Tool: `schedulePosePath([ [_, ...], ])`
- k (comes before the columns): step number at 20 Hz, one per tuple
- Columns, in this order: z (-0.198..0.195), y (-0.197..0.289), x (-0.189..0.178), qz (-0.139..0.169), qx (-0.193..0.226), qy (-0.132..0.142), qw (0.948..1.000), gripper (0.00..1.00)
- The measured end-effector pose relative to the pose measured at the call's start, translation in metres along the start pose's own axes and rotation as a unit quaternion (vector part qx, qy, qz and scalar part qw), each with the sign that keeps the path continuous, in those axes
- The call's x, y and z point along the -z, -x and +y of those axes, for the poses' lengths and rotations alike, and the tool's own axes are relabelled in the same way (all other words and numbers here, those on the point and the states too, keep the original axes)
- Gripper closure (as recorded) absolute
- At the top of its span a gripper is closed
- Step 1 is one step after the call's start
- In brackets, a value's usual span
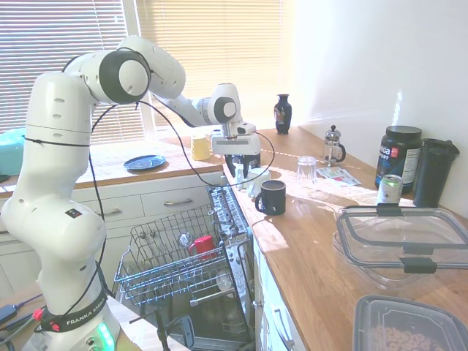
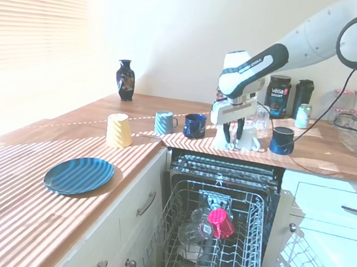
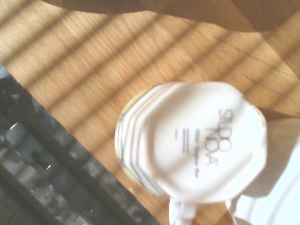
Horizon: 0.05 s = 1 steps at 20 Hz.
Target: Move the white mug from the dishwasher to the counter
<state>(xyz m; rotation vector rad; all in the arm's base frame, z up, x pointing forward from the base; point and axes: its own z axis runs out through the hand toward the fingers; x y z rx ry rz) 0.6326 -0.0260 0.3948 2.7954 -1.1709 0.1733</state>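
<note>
The gripper (image 2: 235, 139) hangs just above the counter (image 2: 131, 140), its fingers spread apart and clasping nothing; the white mug (image 2: 246, 140) stands upside down between and just beside them, near the counter's front edge above the dishwasher (image 2: 216, 244). In the wrist view the mug's (image 3: 192, 140) base faces the camera (printed lettering reads across it), with the striped wood around it.

A dark mug (image 1: 272, 197) sits just beside the white one, and a drinking glass (image 1: 306, 170) and a French press (image 1: 333, 145) stand farther along. The warm light-brown worktop is barred with sunlight from slatted blinds (image 1: 66, 66) over the window. On the window run lie a blue plate (image 2: 79, 174) and an overturned yellow cup (image 2: 119, 130); a dark vase (image 2: 125, 80) stands in the corner against a plain white wall. Below, the dishwasher's wire rack (image 1: 168, 256) is pulled out and holds a red cup (image 1: 204, 244).
</note>
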Motion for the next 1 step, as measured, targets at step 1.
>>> schedulePosePath([
  [1,0.0080,0.0074,0.0058,0.000,-0.001,-0.003,1.0000,0.00],
])
